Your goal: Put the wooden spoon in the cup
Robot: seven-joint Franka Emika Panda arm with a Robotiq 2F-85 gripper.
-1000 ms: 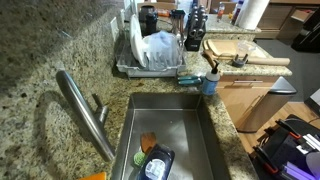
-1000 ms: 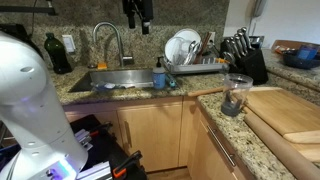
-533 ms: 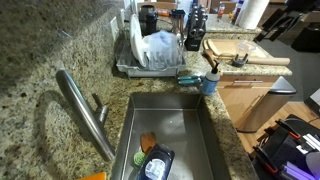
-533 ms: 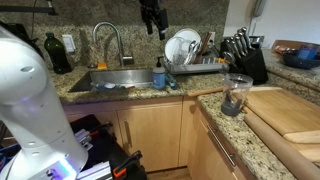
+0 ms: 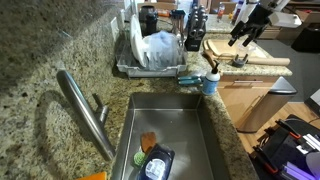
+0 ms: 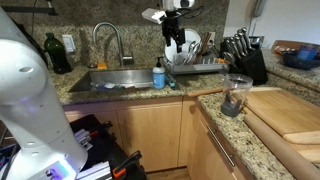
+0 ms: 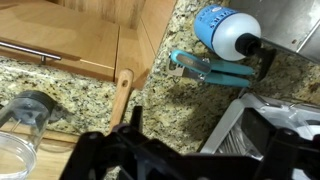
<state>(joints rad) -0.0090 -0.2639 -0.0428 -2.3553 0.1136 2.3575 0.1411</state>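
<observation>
pincer [image 5: 242,39] up in the air over the far end of the granite desk [image 5: 60,60], above the cutting board [image 5: 232,47]. in that exterior view its two dark fingers read as spread apart, nothing held between them. in an exterior view the pincer [image 6: 176,44] hangs in front of the white plates in the dish rack [image 6: 200,66], dark against pale, and too small there to read how its jaws stand.

wrist view now: the pincer [image 7: 175,158] is only a blurred black shape along the bottom edge, its fingertips cut off by the frame. just above it lies the wooden spoon [image 7: 122,96], flat on the granite, one rounded end towards the cabinet fronts. its lower stretch is hidden behind the pincer, and which end is the bowl i cannot tell. the spoon can be picked out in an exterior view.

the cup [image 7: 30,108] sits on the desk to one side of the spoon, apart from it, clear-rimmed and greyish. it shows in both exterior views: a tiny dark thing [image 5: 240,60] beside the cutting board, and clearer [image 6: 236,96] near the desk's front corner.

on the spoon's other side lies a teal brush [image 7: 212,70], and beyond it the black-topped soap bottle [image 7: 228,30], partly cut by the top edge.
</observation>
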